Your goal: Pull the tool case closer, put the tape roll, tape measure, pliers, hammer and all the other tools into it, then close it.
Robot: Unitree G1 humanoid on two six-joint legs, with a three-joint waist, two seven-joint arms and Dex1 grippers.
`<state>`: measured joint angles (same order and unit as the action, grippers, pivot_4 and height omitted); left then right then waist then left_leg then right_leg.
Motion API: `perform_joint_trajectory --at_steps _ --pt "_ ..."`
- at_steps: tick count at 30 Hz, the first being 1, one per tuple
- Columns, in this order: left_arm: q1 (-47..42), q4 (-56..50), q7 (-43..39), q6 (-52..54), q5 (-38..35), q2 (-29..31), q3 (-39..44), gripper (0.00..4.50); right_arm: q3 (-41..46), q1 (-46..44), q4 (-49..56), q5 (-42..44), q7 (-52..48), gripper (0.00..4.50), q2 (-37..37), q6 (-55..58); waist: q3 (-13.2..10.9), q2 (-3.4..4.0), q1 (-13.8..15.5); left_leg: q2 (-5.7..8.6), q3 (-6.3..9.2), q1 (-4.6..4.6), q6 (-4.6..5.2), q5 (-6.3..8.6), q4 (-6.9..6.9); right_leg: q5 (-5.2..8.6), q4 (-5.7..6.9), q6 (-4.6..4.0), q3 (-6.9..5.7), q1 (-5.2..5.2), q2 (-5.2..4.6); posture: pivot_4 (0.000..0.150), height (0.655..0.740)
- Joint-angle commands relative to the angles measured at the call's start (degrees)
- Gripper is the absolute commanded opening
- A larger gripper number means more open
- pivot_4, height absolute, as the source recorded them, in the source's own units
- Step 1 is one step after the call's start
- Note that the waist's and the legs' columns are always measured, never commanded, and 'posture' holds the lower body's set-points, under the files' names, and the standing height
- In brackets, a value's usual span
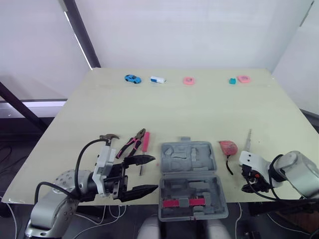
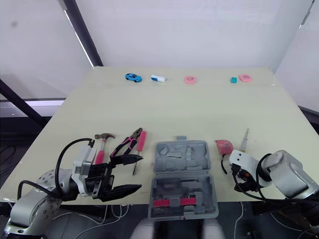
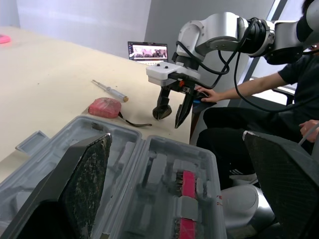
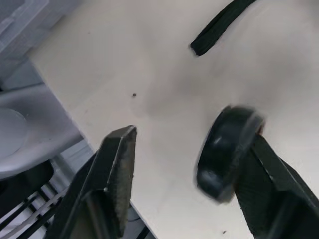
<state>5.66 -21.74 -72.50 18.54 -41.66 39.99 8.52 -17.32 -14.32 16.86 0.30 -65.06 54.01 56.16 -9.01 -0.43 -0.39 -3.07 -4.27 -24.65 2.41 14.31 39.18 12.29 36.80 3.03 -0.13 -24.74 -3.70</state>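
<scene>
The tool case (image 1: 192, 179) lies open at the tabletop's (image 1: 199, 114) near edge, ready for filling. Right of it, the right pincer (image 4: 193, 137) stands wide astride the black tape roll (image 4: 224, 152), one finger touching it, probably lining up a grip. The left pincer (image 1: 155, 174) hangs wide just left of the case.

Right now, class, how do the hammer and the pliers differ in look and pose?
The hammer has one handle and a crosswise metal head; the pliers have two spread pink-and-black handles. The hammer lies farther from the tool case; the pliers slant nearer it. Both lie flat on the table, outside the case.
</scene>
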Motion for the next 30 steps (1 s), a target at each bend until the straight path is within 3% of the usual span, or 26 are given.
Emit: perform_joint_trajectory --at_steps 1,12,20,23,27,30 --pt "-0.2 -0.4 -0.5 -0.8 0.0 0.5 0.4 4.5 3.3 1.3 3.0 1.9 3.3 2.6 -0.9 0.8 0.0 -0.03 0.0 0.0 0.0 0.0 0.0 0.0 0.0 0.0 0.0 0.0 0.0 0.0 0.0 0.15 0.74" --pt "-0.5 -0.4 -0.5 -1.0 -0.1 0.6 0.4 4.5 6.9 7.7 10.1 6.1 8.2 2.6 1.3 2.0 0.0 -0.05 0.1 0.0 0.01 0.0 0.0 0.0 0.0 0.0 0.0 0.01 0.0 0.01 0.0 0.15 0.74" --pt "-0.9 -0.2 -1.6 -1.0 -0.3 0.8 0.0 4.5 4.3 8.6 7.9 5.1 12.9 2.6 0.6 -0.9 0.0 -0.07 0.1 0.0 0.02 0.01 0.0 0.0 0.0 0.0 0.0 0.0 0.0 0.01 0.0 0.15 0.74" --pt "-1.0 0.1 -3.5 -1.0 -0.7 1.6 0.2 4.5 3.7 8.0 6.5 4.2 14.4 1.77 0.5 -2.7 0.0 -0.11 0.1 0.0 0.0 0.01 0.0 0.0 0.0 0.01 0.0 0.01 0.0 0.01 0.0 0.15 0.74" --pt "-1.4 0.9 -5.8 -1.7 0.0 2.2 0.1 4.5 3.1 7.4 6.5 4.5 14.0 0.06 1.2 -3.6 0.0 -0.11 0.0 0.0 0.01 0.01 0.0 0.0 0.0 0.01 0.0 0.01 0.0 0.0 0.01 0.15 0.74" --pt "-1.8 1.2 -6.0 -1.8 0.1 2.0 -0.1 4.5 2.5 7.2 6.2 4.1 13.8 0.06 1.8 -4.9 0.0 -0.12 0.1 0.0 0.01 0.0 0.0 0.0 0.0 0.01 0.0 0.01 0.0 0.01 0.0 0.15 0.74"
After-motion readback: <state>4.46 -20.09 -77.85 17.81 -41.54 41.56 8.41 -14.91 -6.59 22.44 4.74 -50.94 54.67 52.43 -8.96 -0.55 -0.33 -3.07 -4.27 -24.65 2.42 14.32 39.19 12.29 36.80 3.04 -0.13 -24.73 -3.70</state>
